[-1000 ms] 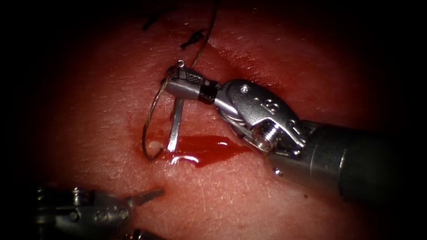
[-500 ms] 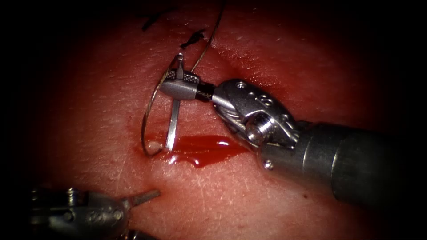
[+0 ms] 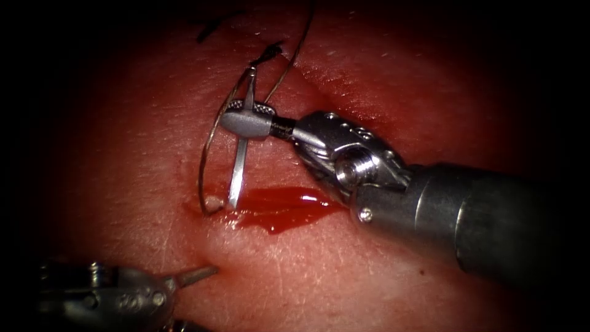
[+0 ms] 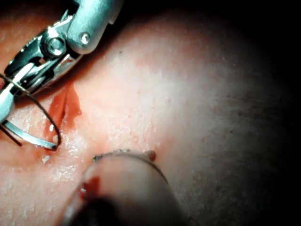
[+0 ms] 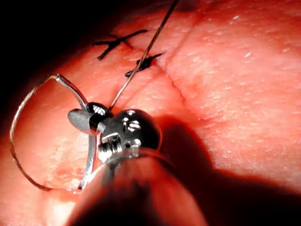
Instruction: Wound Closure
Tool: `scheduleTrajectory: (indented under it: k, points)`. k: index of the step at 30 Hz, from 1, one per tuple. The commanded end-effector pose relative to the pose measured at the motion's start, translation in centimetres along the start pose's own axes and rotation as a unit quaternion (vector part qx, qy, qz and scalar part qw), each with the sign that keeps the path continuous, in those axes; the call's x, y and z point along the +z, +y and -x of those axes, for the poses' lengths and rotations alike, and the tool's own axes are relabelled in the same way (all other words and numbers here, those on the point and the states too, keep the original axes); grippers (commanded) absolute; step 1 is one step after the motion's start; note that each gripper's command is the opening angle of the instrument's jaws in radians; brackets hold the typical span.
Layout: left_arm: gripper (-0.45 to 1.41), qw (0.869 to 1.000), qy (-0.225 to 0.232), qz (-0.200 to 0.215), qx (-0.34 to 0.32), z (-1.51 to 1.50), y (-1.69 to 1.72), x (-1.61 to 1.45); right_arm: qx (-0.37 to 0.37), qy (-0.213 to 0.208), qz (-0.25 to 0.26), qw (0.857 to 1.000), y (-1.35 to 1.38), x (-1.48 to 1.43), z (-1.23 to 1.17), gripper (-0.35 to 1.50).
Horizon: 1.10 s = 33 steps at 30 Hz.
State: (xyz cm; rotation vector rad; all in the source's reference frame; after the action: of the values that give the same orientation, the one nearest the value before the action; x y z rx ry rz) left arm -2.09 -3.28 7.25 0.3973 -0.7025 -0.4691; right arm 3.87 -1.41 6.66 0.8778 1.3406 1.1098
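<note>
My right tool comes in from the right, its jaws shut on the curved needle on the upper part of its length. The needle stands steeply on the left side of the cut. Its lower end rests on the tissue at the left end of a pool of red fluid; I cannot tell how deep it sits. A thin thread arcs from the needle's top round to the left and down to a pale spot beside that end. My left tool lies low on the left, open and holding nothing.
A second strand of thread runs from the right jaws up out of view, past a dark knot. Another knot with cut ends lies further back. The right tool's shaft crosses the tissue's right half.
The right tool has rolled and shifted slightly left, lifting the needle's upper end toward the knot. The needle's lower end stays at the pool. The left tool has drifted slightly down and left.
</note>
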Motion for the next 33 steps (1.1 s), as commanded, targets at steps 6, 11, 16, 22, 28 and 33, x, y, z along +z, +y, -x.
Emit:
scheduleTrajectory:
  k: [6, 11, 16, 22, 28, 33]
  points:
    - [0.57, 1.000, 0.001, 0.001, -0.001, -0.01, 0.02, 0.08, 0.065, -0.003, -0.023, 0.998, 0.02, 0.10, 0.08, -0.35]
    - [0.57, 1.000, 0.002, 0.002, -0.001, -0.02, 0.04, 0.08, 0.131, -0.010, -0.040, 0.990, -0.08, 0.13, 0.17, -0.35]
    - [0.57, 1.000, 0.003, 0.002, -0.001, -0.02, 0.04, 0.08, 0.191, -0.010, -0.050, 0.980, -0.17, 0.15, 0.20, -0.35]
    - [0.57, 1.000, 0.003, 0.003, 0.000, -0.03, 0.05, 0.06, 0.292, -0.029, -0.051, 0.955, -0.28, 0.16, 0.28, -0.35]
    - [0.57, 1.000, 0.004, 0.004, 0.000, -0.03, 0.07, 0.03, 0.318, -0.047, -0.044, 0.946, -0.36, 0.16, 0.38, -0.35]
    - [0.57, 1.000, 0.004, 0.004, 0.000, -0.02, 0.08, 0.02, 0.323, -0.062, -0.043, 0.944, -0.48, 0.18, 0.49, -0.35]
